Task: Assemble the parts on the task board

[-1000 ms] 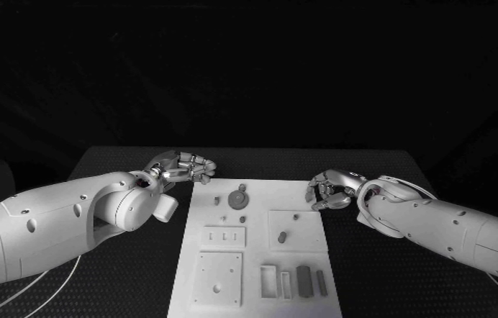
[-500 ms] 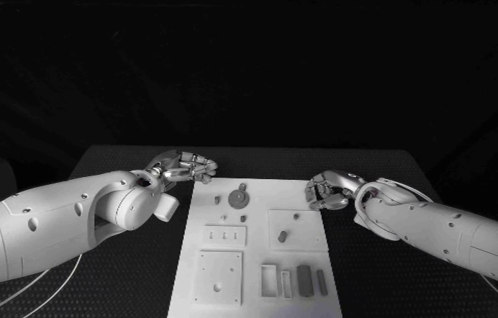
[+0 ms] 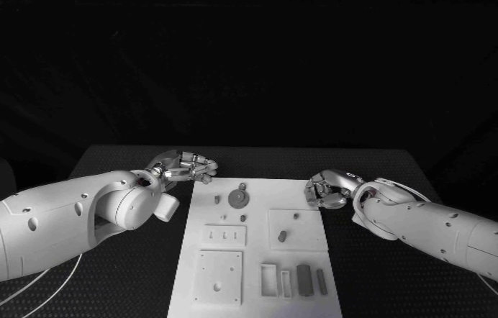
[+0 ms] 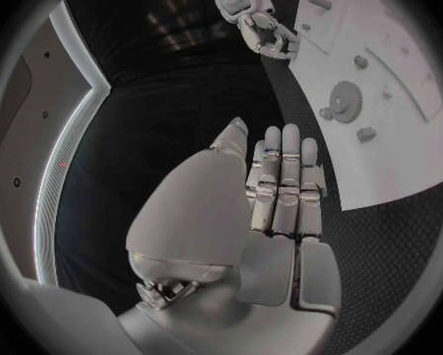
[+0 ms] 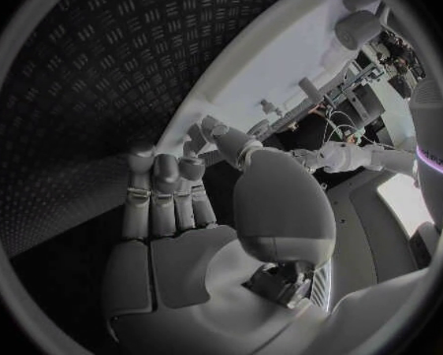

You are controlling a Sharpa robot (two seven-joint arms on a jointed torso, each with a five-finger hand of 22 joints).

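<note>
The white task board lies in the middle of the black table. On its far part sit a round gear and small pegs. Nearer lie a small part and dark bars. My left hand hovers over the table just off the board's far left corner, holding nothing. My right hand is at the board's far right edge, also holding nothing. In the left wrist view the left hand has its fingers side by side, with the gear and the right hand beyond. The right hand looks the same over the board.
Recessed plates with slots and holes take up the board's near half. Black ribbed table surface lies on both sides of the board and behind it.
My right hand has closed slightly at the board's right edge. The left hand has hardly moved.
</note>
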